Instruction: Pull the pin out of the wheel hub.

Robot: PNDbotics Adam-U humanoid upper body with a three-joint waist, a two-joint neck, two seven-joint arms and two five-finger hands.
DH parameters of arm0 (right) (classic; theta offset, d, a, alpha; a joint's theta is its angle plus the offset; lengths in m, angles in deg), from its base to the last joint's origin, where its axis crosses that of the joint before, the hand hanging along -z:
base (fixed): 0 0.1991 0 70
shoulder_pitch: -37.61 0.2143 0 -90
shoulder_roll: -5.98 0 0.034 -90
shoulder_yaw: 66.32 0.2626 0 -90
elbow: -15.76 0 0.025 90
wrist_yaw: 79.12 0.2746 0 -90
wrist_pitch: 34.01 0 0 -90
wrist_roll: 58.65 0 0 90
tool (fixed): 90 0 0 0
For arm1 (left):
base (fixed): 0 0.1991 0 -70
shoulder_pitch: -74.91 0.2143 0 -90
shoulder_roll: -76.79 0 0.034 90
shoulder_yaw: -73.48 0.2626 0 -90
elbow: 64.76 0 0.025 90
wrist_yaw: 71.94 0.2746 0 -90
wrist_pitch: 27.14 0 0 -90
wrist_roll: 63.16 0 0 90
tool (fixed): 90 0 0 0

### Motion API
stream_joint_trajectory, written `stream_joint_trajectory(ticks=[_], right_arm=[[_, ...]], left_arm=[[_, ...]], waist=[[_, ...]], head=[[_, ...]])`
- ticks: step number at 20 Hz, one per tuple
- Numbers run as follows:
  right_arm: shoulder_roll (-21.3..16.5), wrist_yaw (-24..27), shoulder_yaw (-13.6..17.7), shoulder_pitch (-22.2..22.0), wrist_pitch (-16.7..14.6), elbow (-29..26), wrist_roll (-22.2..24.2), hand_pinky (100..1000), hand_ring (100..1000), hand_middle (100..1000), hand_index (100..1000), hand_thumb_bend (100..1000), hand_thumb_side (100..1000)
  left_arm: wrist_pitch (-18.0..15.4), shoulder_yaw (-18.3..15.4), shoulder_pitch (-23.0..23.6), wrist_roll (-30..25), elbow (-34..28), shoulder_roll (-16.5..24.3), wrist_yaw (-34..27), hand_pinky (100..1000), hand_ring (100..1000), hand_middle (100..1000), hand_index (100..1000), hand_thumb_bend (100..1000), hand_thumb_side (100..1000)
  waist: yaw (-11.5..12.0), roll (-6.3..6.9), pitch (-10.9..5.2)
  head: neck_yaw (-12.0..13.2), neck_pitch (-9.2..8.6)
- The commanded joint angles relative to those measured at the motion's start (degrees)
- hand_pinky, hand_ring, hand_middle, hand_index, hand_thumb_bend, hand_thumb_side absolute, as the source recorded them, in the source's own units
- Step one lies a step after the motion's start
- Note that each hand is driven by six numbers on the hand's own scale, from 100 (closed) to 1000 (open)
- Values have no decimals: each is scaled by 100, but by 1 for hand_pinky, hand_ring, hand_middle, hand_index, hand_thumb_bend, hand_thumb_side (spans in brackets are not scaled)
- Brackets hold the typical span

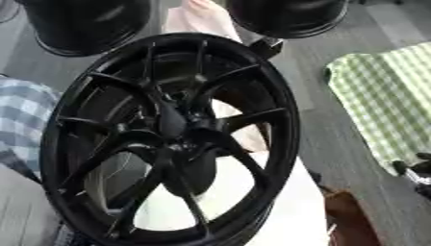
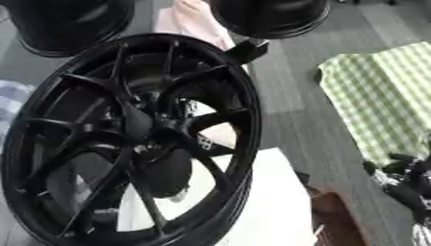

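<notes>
wheel hub (image 1: 172, 126), a black spoked rim, lies face up, tilted, above the white surface (image 2: 269, 202) filling the view, its pin not discernible among the dark spokes, so pulling looks not yet begun; the right hand (image 2: 402, 178) sits low right, fingers unclear, left hand unseen.

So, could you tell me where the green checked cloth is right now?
The green checked cloth lies at the right side of both eye views, right of the black wheel, with the robot's right hand just below it.
</notes>
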Motion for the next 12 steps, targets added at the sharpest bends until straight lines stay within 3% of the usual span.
stream_joint_trajectory(ticks=[1,2,3,4,5,6,8,10,12], right_arm=[[-155,41,55,3,-19,-21,-34,472,607,483,664,650,213],[-152,49,54,4,-21,-15,-32,472,607,483,663,650,213],[-150,57,53,5,-22,-11,-31,472,607,483,663,650,213],[-146,64,52,7,-23,-6,-32,472,607,483,663,650,213],[-142,69,50,9,-24,-3,-32,472,607,483,663,650,213],[-139,71,47,11,-25,-2,-30,471,607,483,663,650,213],[-136,75,47,11,-27,-2,-26,471,606,483,663,650,213],[-135,75,48,10,-27,-4,-25,471,606,483,663,650,213],[-135,74,50,6,-28,-4,-26,471,606,482,663,651,212]], left_arm=[[-68,-252,338,162,-324,169,141,629,469,254,481,377,100],[-91,-275,475,151,-392,118,172,656,499,296,522,387,100],[-111,-297,590,125,-439,69,196,704,563,411,640,412,100],[-126,-315,689,77,-465,20,221,737,613,499,742,433,174],[-130,-335,767,3,-471,-27,234,791,727,658,858,518,411],[-126,-369,818,-54,-466,-68,223,802,749,717,888,606,543],[-119,-451,864,-10,-437,-126,127,813,767,760,915,656,635],[-110,-485,879,119,-413,-149,52,812,769,766,913,636,673],[-73,-533,871,345,-401,-167,-51,771,723,692,859,530,664]], waist=[[14,-29,-122],[13,-40,-126],[11,-48,-129],[10,-55,-130],[8,-60,-129],[6,-64,-127],[4,-68,-127],[4,-70,-126],[9,-71,-127]], head=[[-14,0],[-6,-3],[-1,-7],[-1,-15],[0,-25],[0,-29],[-5,-25],[-7,-21],[-4,-20]])
